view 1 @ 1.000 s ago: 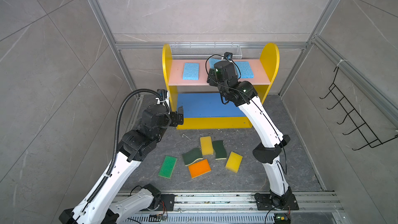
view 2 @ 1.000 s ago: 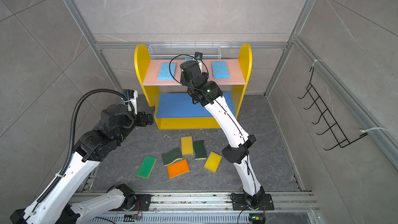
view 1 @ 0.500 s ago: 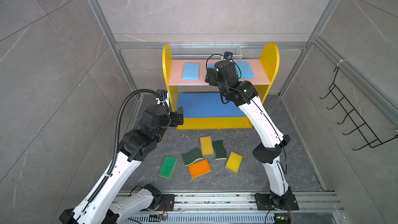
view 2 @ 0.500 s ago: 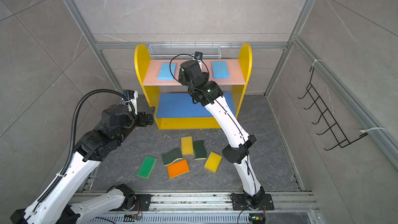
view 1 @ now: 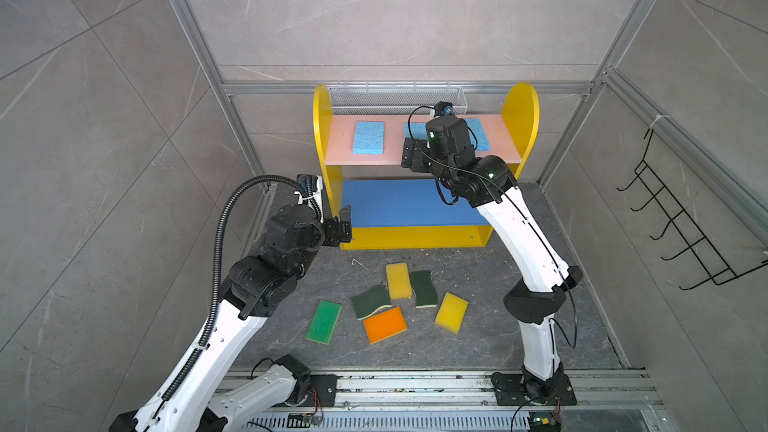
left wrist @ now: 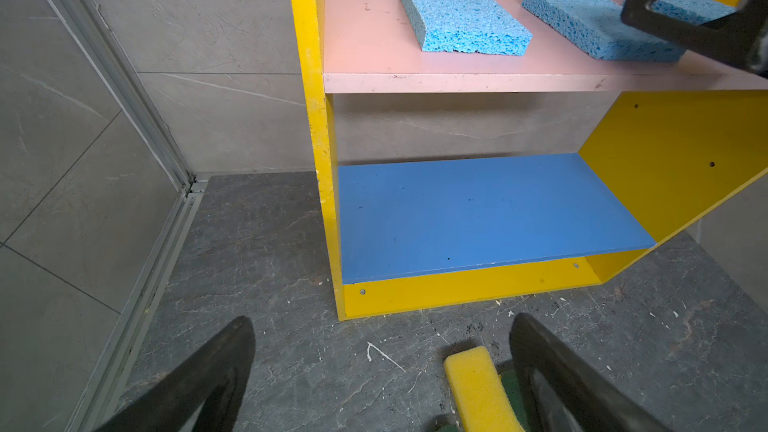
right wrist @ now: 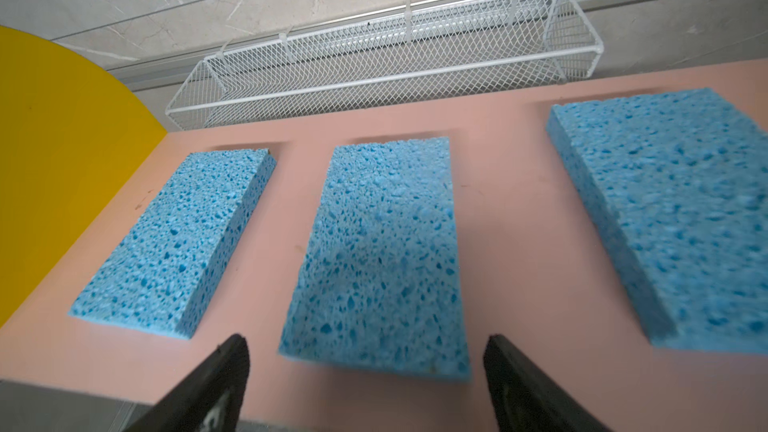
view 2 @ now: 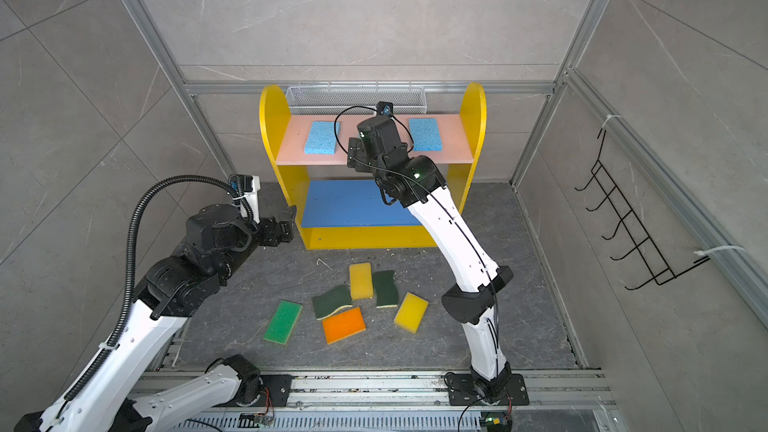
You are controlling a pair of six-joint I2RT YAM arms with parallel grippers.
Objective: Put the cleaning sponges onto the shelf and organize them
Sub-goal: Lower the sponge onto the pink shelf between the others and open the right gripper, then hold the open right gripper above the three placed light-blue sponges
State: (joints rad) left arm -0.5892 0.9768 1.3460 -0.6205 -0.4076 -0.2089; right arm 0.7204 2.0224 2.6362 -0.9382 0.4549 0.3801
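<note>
Three light blue cleaning sponges lie side by side on the shelf's pink upper board (right wrist: 498, 209): left (right wrist: 178, 238), middle (right wrist: 382, 251), right (right wrist: 673, 218). My right gripper (right wrist: 365, 338) stands open at the board's front edge, just short of the middle sponge and holding nothing. On the floor in front of the shelf (view 1: 322, 118) lie two yellow sponges (view 1: 398, 280) (view 1: 451, 312), two dark green ones (view 1: 424, 288) (view 1: 371, 301), an orange one (view 1: 385, 324) and a bright green one (view 1: 323, 321). My left gripper (view 1: 343, 228) hangs open and empty by the shelf's left panel.
The shelf's blue middle board (view 1: 399, 201) is bare. A wire-mesh basket (view 1: 395, 97) runs along the wall behind the shelf. A black hook rack (view 1: 681, 218) hangs on the right wall. Aluminium frame posts (view 1: 245, 135) stand at the back corners.
My right gripper's jaws have spread wider and it has drawn back a little from the middle blue sponge. The left arm has moved only slightly.
</note>
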